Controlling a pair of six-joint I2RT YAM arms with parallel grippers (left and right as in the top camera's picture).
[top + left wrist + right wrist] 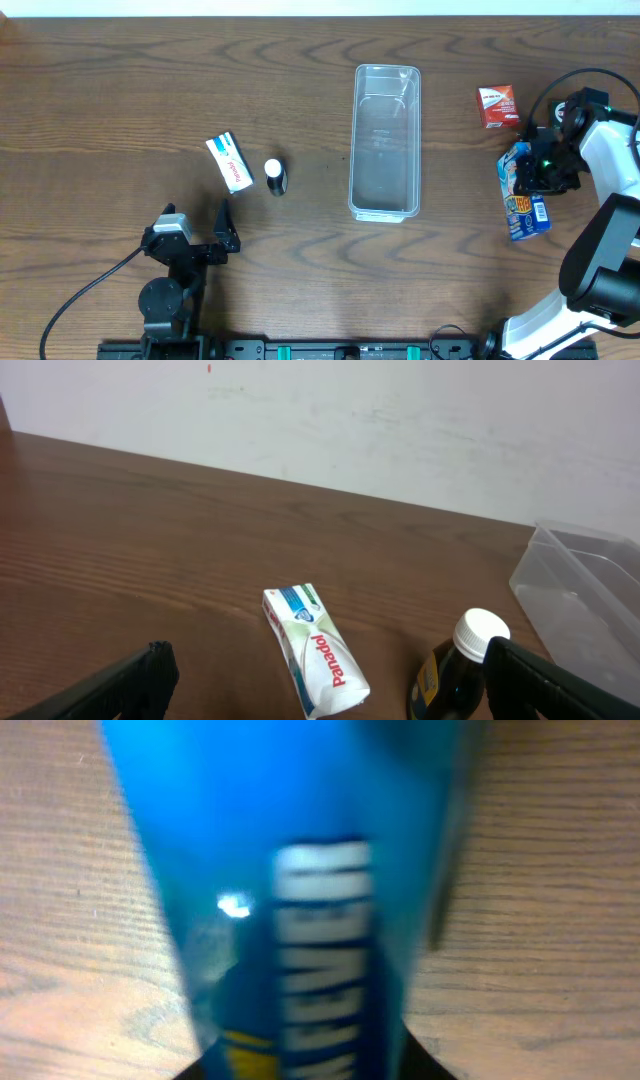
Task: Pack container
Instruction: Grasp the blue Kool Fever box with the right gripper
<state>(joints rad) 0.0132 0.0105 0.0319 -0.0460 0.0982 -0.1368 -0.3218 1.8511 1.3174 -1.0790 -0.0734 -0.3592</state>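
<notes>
While the container lies empty on the table, lengthwise away from the robot, packing is judged to be at its first pick. The right gripper sits over the upper end of a blue packet, well right of the container; the wrist view is filled by blurred blue wrapper, and whether the fingers have actually closed on it cannot be told. The left gripper stands wide open, holding nothing, near a white box and small bottle. A red box lies untouched. Next move calls for a secure grip, a lift, and carriage leftward over the container.
</notes>
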